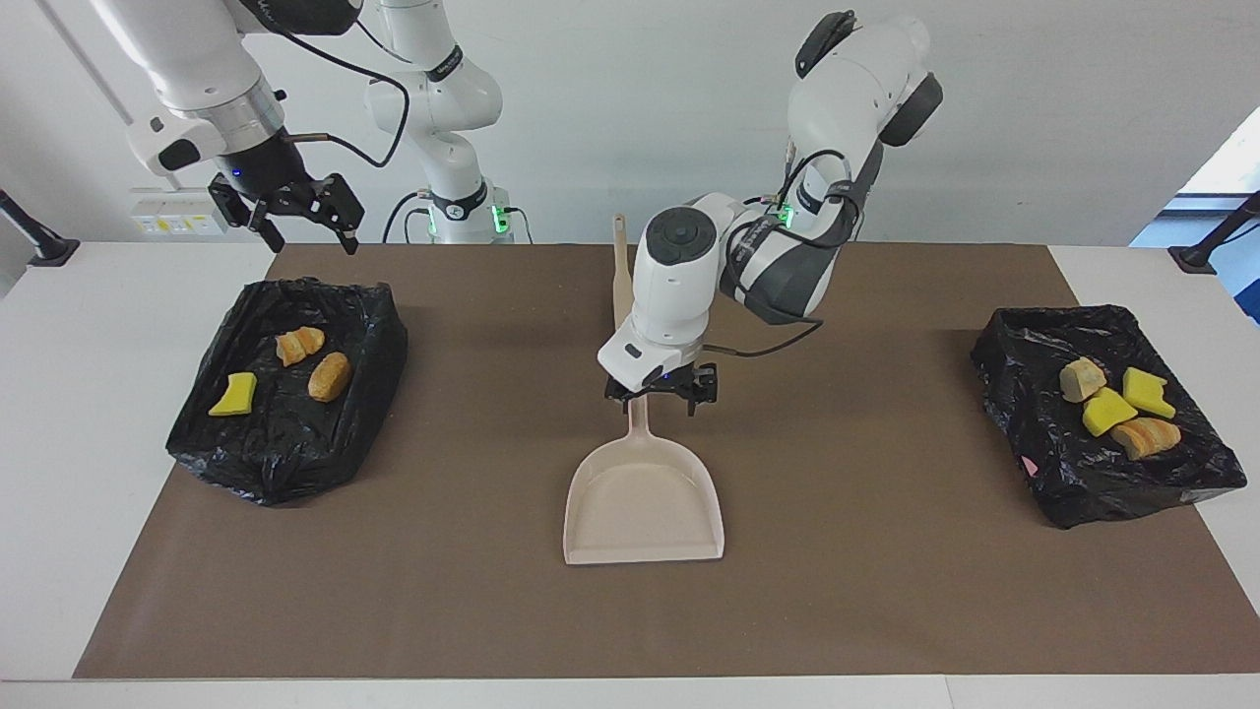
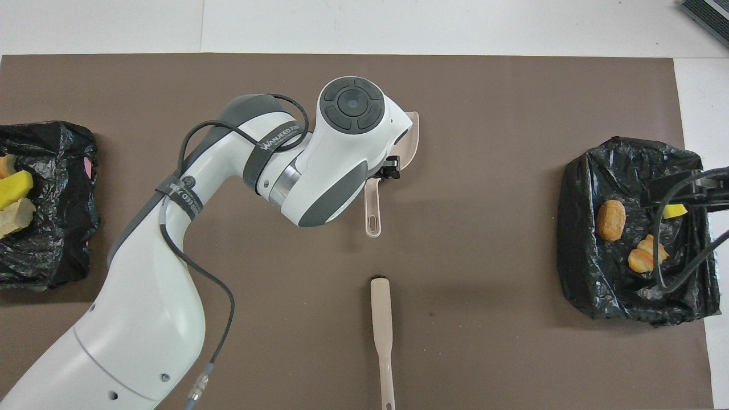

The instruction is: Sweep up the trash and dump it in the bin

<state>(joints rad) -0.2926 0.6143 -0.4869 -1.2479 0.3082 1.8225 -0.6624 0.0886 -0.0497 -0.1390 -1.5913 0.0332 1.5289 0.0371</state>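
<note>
with its jaws open well above the dustpan (image 1: 643, 497) handle at frame centre, the left gripper (image 1: 658, 392) could nudge the pan askew; the right gripper (image 1: 287, 209), open, waits upper left.

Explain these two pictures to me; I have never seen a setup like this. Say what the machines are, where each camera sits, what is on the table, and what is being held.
Two white robot arms work at a table with a brown mat. One camera faces them from across the table; the other looks down from above their end. The left gripper hangs open over the handle of the beige dustpan, which lies flat and empty, not held. The right gripper waits open above one bin lined with black plastic; a second bin sits at the left arm's end. The trash already lies in both bins. The brush lies nearer the robots.
</note>
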